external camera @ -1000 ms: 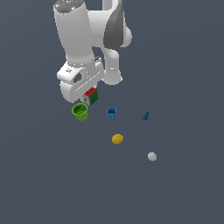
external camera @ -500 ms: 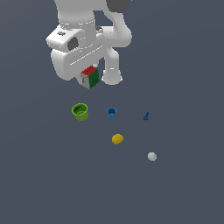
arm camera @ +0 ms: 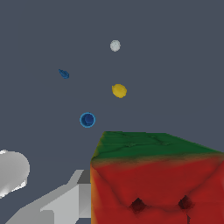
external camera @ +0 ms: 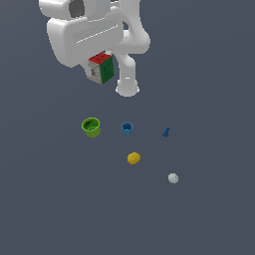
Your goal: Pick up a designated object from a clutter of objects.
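Observation:
The puzzle cube (external camera: 101,68) with red, green and white faces hangs in my gripper (external camera: 99,69), lifted well above the floor, up and behind the green cup (external camera: 91,127). The gripper is shut on it; the arm's white body hides most of the fingers. In the wrist view the cube (arm camera: 153,179) fills the near corner, red and green faces showing, with one grey finger (arm camera: 65,199) beside it. On the floor lie the blue cup (external camera: 127,128), the yellow lump (external camera: 133,158), the tiny blue cone (external camera: 166,132) and the whitish ball (external camera: 173,178).
The arm's white base column (external camera: 127,87) stands behind the items. The wrist view shows the blue cup (arm camera: 87,120), yellow lump (arm camera: 119,90), blue cone (arm camera: 64,74) and ball (arm camera: 115,45) far below on the dark grey floor.
The gripper has risen with the cube in it, from just beside the green cup to well above the floor. The other items have not moved.

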Robot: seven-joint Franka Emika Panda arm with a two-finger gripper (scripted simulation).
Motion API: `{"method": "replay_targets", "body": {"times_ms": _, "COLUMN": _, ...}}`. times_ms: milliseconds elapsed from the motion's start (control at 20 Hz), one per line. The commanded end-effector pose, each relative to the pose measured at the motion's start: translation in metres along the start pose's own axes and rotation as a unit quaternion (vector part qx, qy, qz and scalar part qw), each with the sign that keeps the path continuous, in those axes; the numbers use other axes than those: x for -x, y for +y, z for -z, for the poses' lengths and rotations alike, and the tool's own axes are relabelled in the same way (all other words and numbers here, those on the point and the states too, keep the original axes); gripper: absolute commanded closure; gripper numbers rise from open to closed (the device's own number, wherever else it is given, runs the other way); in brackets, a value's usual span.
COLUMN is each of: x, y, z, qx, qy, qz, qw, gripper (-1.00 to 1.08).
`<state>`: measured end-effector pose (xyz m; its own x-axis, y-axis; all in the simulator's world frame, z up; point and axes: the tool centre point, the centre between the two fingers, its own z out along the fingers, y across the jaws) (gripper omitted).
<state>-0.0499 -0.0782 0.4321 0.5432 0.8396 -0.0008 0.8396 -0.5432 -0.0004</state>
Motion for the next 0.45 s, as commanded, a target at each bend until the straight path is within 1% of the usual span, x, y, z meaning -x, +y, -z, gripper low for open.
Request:
{"method": "replay_targets", "body": {"times_ms": 0, "x": -0.0016, "y": 0.0003, "z": 0.01, "qx": 0.0, "qy": 0.0, "qz": 0.0, "qw": 1.0, "gripper": 1.08}}
{"method": "replay_targets", "body": {"times_ms": 400, "x": -0.003, "y": 0.0016, "z": 0.0163, "qx": 0.0, "qy": 0.0, "qz": 0.0, "qw": 1.0, "gripper": 1.08}}
